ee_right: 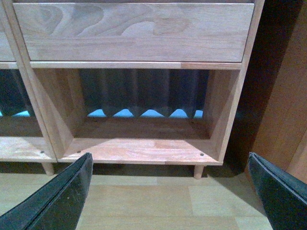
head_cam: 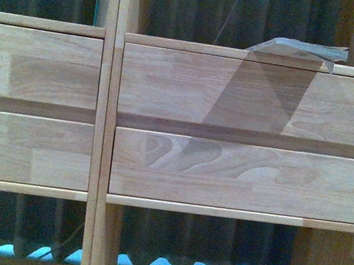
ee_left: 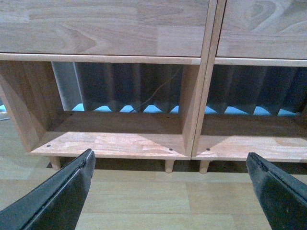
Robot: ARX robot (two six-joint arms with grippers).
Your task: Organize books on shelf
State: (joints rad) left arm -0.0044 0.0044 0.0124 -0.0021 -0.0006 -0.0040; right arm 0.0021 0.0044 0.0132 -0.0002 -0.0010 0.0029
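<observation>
My left pincer is open wide and holds nothing. Its two black fingers are far apart. Right in front of it is a low cubby of the light wood shelf, and under it is the pale wood floor. My right pincer is open wide too, with nothing in it. It faces the other low cubby, the one at the end of the shelf next to a dark brown cabinet. Both cubbies have nothing in them. Behind them hangs a dark curtain with a bit of blue at its foot. The book is well above my right pincer. It lies flat on the board over the two drawers in that same column, and it is thin and pale. Neither pincer is near it or touching it.
</observation>
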